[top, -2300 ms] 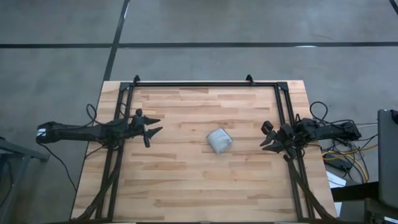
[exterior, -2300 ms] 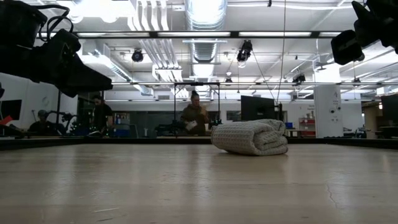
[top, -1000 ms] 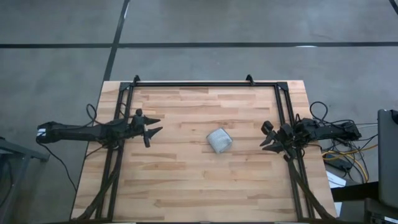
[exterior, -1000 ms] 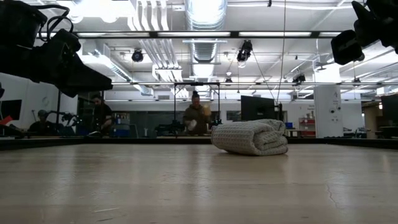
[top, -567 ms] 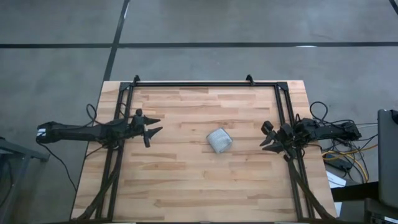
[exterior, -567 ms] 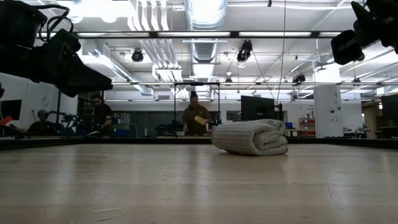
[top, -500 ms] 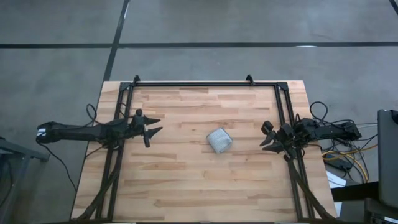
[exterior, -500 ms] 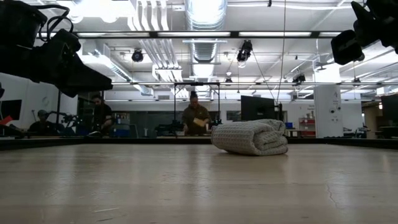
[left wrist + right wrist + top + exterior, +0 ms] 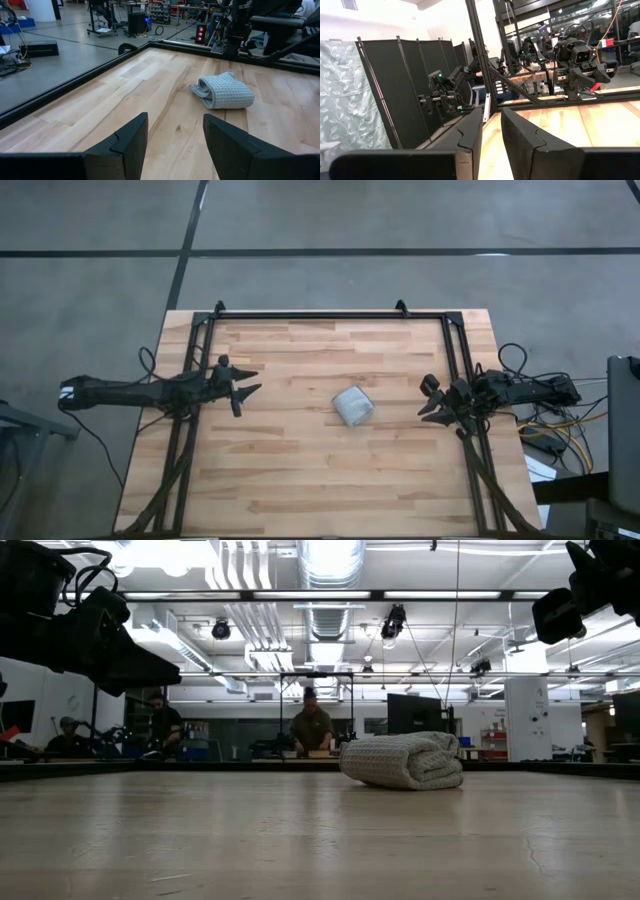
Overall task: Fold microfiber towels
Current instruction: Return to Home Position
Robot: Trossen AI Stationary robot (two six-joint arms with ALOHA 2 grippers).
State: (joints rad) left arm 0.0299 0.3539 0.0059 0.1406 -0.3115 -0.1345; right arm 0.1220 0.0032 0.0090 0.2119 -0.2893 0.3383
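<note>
Microfiber towel (image 9: pixel 352 406) lies on the wooden table (image 9: pixel 300 480) as a compact folded bundle, right of centre, with its layers stacked and one side rounded in the low view. No loose corner is spread out and no other cloth shows, so folding looks complete. Judgement: what is left is parking the arms. Left gripper (image 9: pixel 258 379) hovers above the table near the left rail, fingers about half open, holding nothing; the towel is well apart from it, out ahead of its fingers. Right gripper (image 9: pixel 424 413) sits raised by the right rail, fingers a narrow gap apart, also empty. The towel rests between the two grippers, nearer the right one, touching neither.
</note>
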